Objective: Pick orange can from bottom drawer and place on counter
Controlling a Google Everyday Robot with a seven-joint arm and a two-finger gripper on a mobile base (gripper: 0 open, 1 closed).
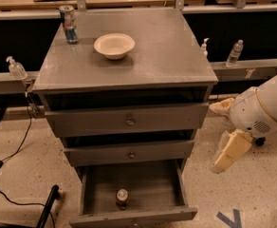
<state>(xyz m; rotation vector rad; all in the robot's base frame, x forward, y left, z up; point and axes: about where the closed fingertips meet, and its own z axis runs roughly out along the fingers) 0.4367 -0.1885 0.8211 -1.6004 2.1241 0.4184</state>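
The orange can [122, 197] stands upright with its silver lid showing, near the front middle of the open bottom drawer [148, 184]. The two drawers above it are shut. The grey counter [167, 56] tops the cabinet and carries a bowl and a slimmer can. My gripper [228, 151] hangs from the white arm [264, 109] to the right of the cabinet, above the floor. It is level with the middle drawer and well apart from the can.
A cream bowl [114, 45] and a blue, red and silver can [69, 24] stand on the counter's back left. A water bottle [235, 52] and a pump bottle [16, 68] sit on side ledges. A black chair base [48, 208] and cable lie on the floor at left.
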